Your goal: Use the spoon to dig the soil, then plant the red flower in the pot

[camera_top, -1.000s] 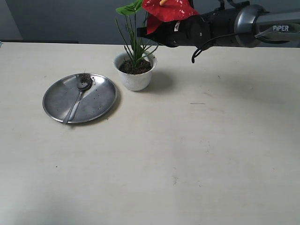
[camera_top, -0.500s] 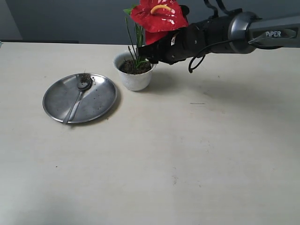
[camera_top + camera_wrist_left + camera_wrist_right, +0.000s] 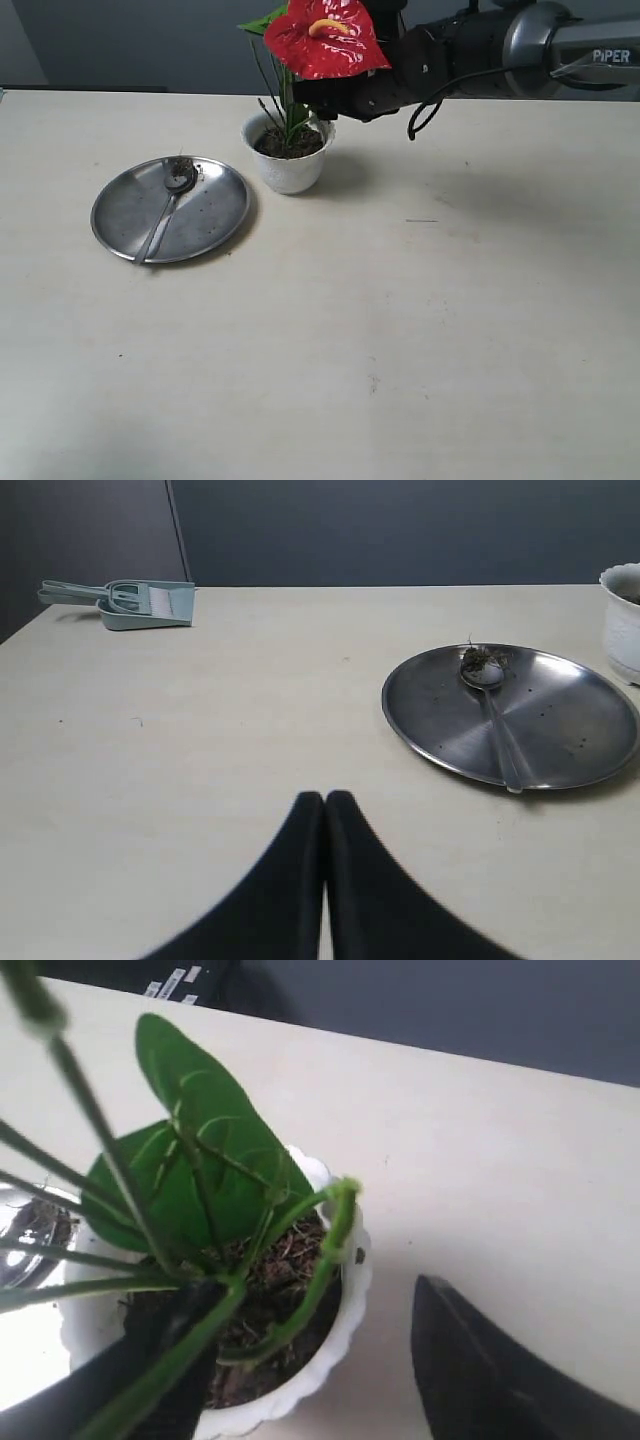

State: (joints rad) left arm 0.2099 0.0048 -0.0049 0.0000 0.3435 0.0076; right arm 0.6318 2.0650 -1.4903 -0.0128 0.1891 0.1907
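The red flower stands with its green stems down in the dark soil of the white scalloped pot. My right gripper is open just above the pot's rim, one finger in among the stems and the other out over the table. In the exterior view the right gripper sits behind the bloom. The spoon lies on the steel plate with a soil clump in its bowl. My left gripper is shut and empty, low over the table short of the plate.
A pale green dustpan and brush lies at the table's far corner in the left wrist view. The pot's edge shows beside the plate. The right arm stretches over the table's back edge.
The right arm carried the flower left and down, so the stems went upright into the pot, then it rose a little. Plate, spoon and pot have not moved.
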